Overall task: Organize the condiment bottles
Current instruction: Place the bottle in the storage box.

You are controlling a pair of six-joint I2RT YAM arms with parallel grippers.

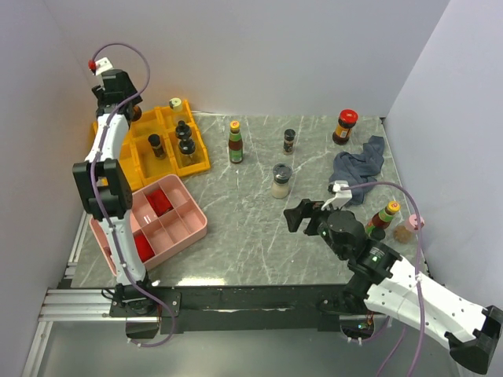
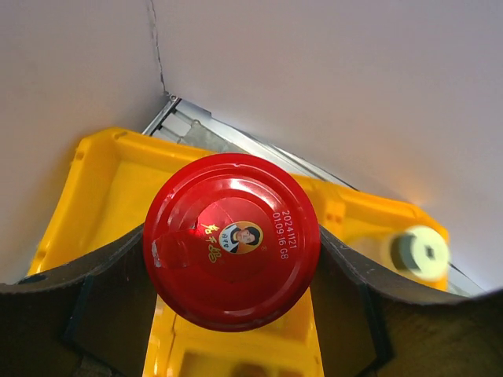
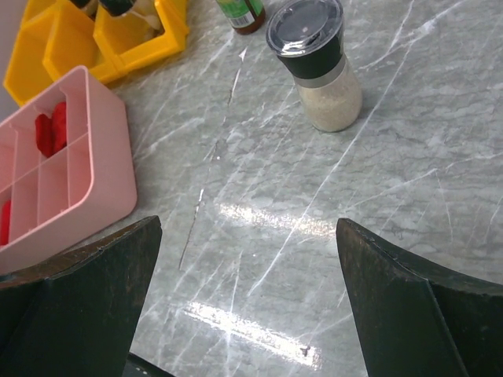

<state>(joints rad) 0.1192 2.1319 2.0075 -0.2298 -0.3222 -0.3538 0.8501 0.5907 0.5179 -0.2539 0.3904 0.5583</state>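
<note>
My left gripper (image 1: 126, 106) hangs over the back-left part of the yellow bin (image 1: 202, 159), shut on a red-lidded sauce jar (image 2: 232, 239); its fingers (image 2: 110, 294) press both sides under the lid. The bin holds a white-capped bottle (image 1: 175, 105) and three black-capped jars (image 1: 186, 148). My right gripper (image 1: 302, 216) is open and empty, well above the marble, with a black-capped pale shaker (image 3: 318, 71) ahead of it. Loose on the table are a yellow-capped green-labelled bottle (image 1: 235, 142), a small black-capped jar (image 1: 289, 140), a red-lidded jar (image 1: 344, 126), and by the right arm another slim bottle (image 1: 384, 215) and a small pale jar (image 1: 407, 229).
A pink tray (image 1: 191, 206) with red blocks sits front left, just below the yellow bin. A dark blue-grey cloth (image 1: 358, 166) lies crumpled at the back right. White walls close in the left, back and right sides.
</note>
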